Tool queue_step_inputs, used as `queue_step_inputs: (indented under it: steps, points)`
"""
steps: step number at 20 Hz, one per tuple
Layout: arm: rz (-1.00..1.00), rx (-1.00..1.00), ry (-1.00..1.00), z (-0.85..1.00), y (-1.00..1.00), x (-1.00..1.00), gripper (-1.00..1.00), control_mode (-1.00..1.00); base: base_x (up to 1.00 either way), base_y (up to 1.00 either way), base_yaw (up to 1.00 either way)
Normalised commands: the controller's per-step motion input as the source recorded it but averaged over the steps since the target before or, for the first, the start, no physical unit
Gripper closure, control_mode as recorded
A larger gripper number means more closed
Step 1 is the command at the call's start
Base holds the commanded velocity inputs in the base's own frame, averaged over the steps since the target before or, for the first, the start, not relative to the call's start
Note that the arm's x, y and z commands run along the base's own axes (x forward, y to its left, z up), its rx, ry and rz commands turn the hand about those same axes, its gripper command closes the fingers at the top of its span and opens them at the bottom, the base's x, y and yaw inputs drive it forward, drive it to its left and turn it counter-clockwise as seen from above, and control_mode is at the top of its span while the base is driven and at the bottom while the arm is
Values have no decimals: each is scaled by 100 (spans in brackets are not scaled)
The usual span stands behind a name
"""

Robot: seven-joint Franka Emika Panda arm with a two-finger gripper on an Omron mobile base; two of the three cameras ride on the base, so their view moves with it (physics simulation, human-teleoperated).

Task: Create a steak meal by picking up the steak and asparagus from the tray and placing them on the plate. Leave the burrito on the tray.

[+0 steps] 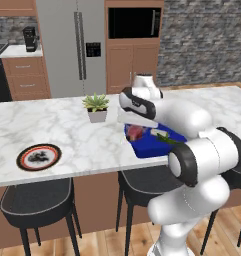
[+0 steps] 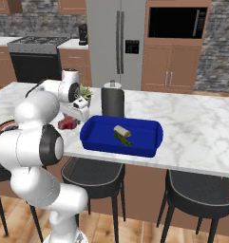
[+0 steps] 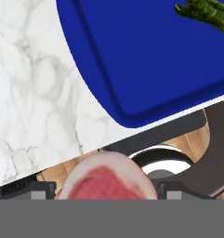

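The gripper (image 2: 71,118) is clamped on the steak (image 2: 66,123), lifted just off the blue tray (image 2: 149,142). The asparagus (image 2: 123,138) and burrito (image 2: 121,130) lie on that tray. Next, carry the steak to the plate (image 1: 38,157), well away from the tray.

arm hides tray's (image 1: 151,146) 3 o'clock side in left base view; plate (image 2: 5,126) mostly hidden behind arm at 9 o'clock in right base view; asparagus (image 3: 207,12) cut off at 1 o'clock, steak (image 3: 106,181) at 6 o'clock in hand view.
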Motion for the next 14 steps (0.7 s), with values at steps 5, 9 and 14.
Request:
queue_step_inputs:
  steps: [5,9,14]
  points:
    - [-5,0,0,0,100,-13,100,-100,0,0,0]
    - [-4,0,0,0,100,0,100,-100,0,0,0]
    - [-5,-2,0,0,100,0,100,-100,0,0,0]
